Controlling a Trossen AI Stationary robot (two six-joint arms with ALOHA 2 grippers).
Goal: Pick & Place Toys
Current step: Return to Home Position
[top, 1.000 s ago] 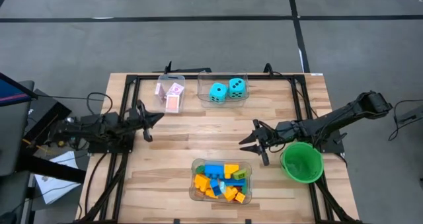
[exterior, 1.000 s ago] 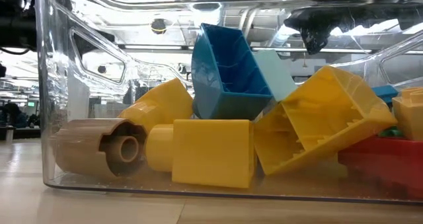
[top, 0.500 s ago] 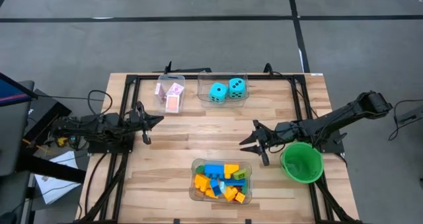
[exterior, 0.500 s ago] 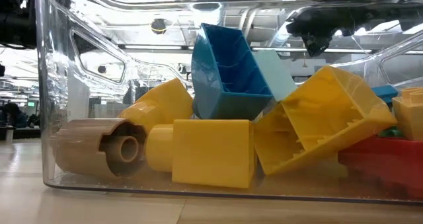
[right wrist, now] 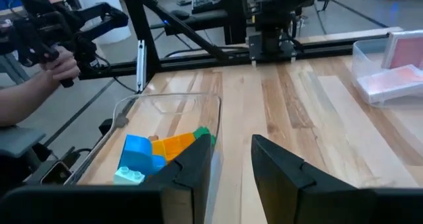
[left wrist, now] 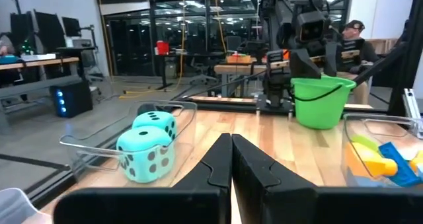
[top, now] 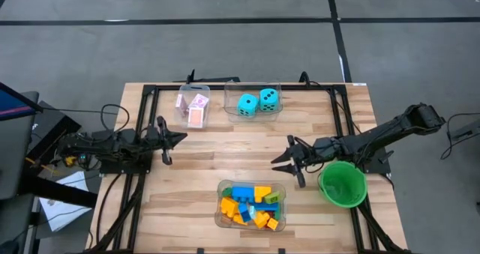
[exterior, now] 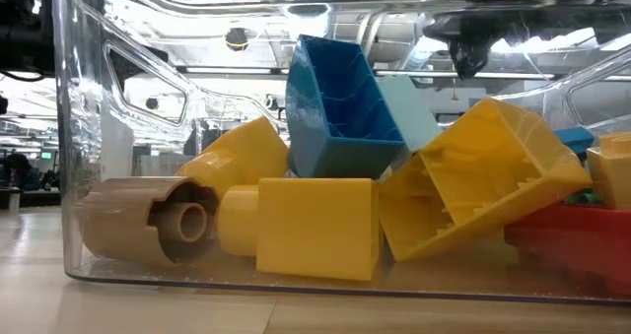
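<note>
Several coloured bricks point(top: 250, 204) lie in a clear tub at the table's near middle, seen close in the low view point(exterior: 325, 226). Two cyan dice point(top: 257, 102) sit in a clear tub at the far edge and show in the left wrist view point(left wrist: 149, 145). Pink-backed cards point(top: 193, 106) lie in a tub to the left of the dice. My left gripper point(top: 182, 136) is shut and empty at the table's left side, level, pointing right point(left wrist: 231, 159). My right gripper point(top: 276, 162) is open and empty, right of centre, pointing left point(right wrist: 231, 164), next to the green bowl point(top: 343, 183).
The green bowl stands at the table's right, close behind my right gripper. A black frame point(top: 225, 89) runs around the table's edges. Bare wood lies between the two grippers point(top: 225, 153). A person's hand point(right wrist: 59, 65) shows beyond the table's near edge.
</note>
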